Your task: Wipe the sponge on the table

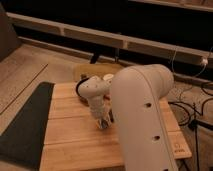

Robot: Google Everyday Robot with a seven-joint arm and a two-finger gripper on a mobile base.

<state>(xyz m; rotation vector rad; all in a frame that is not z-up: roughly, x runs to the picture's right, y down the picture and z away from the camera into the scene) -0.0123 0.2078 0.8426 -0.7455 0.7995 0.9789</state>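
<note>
My gripper [103, 122] points down at the middle of the wooden table [70, 142], its tip at or just above the planks. The white wrist [95, 92] rises above it, and the large white arm segment [142, 120] fills the foreground to its right. The sponge is hard to make out: something blue-grey shows at the gripper's tip, and whatever lies under it is covered by the gripper.
A dark grey mat [25, 125] lies on the floor along the table's left side. A dark round object [80, 88] sits at the table's back, behind the wrist. Cables [192, 107] trail on the floor to the right. A long low ledge [100, 37] runs behind.
</note>
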